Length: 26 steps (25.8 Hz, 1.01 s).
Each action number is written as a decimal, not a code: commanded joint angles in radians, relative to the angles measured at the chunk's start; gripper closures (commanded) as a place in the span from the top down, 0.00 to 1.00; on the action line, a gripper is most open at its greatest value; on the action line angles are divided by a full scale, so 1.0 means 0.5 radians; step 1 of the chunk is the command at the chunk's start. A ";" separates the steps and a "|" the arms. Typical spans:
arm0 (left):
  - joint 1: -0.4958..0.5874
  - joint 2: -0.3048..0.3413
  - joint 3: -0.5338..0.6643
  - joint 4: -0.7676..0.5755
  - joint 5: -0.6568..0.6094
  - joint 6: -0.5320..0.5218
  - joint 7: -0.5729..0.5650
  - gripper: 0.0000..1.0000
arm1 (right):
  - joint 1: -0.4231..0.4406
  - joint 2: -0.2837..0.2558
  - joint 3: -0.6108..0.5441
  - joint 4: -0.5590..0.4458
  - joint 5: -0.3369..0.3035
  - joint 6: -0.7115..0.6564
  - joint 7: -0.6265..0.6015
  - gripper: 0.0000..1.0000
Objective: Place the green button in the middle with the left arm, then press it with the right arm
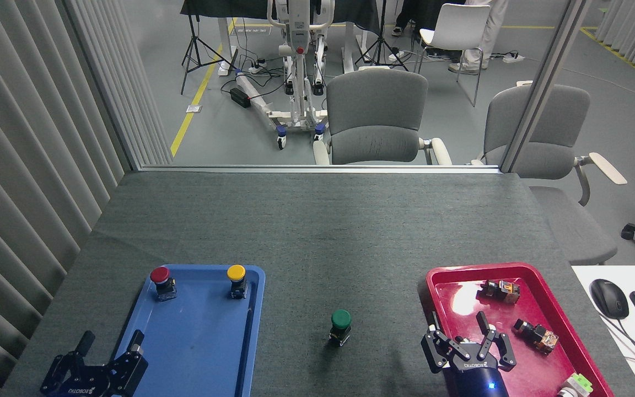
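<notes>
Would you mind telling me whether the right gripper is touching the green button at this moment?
Apart. The head view shows the right gripper open over the red tray's near left edge, with bare grey cloth between it and the green button.

The tabletop wears a dark grey, felt-like cloth. Near its front edge at the middle stands the green button, with a dark-green cap on a black-and-metal body. Toward the front-left corner lies a blue tray carrying a red-capped switch and a yellow-capped switch. Toward the front-right corner lies a glossy red tray. Both grippers are black with white ROBOTIQ lettering; the right gripper shows a blue light.
</notes>
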 commanded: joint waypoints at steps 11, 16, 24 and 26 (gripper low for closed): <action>-0.003 0.001 0.027 0.023 0.000 0.012 -0.016 0.99 | 0.060 -0.029 0.057 -0.123 0.011 0.018 0.013 0.99; -0.003 -0.002 0.042 0.032 0.003 0.008 -0.016 0.99 | 0.155 -0.029 0.051 -0.262 0.014 0.022 0.010 0.99; -0.006 -0.012 0.045 0.017 -0.104 -0.004 -0.019 0.99 | 0.330 -0.036 -0.047 -0.516 0.127 0.028 0.077 1.00; -0.006 -0.012 0.045 0.017 -0.168 -0.001 -0.019 0.99 | 0.333 -0.036 -0.069 -0.574 0.155 0.028 0.160 1.00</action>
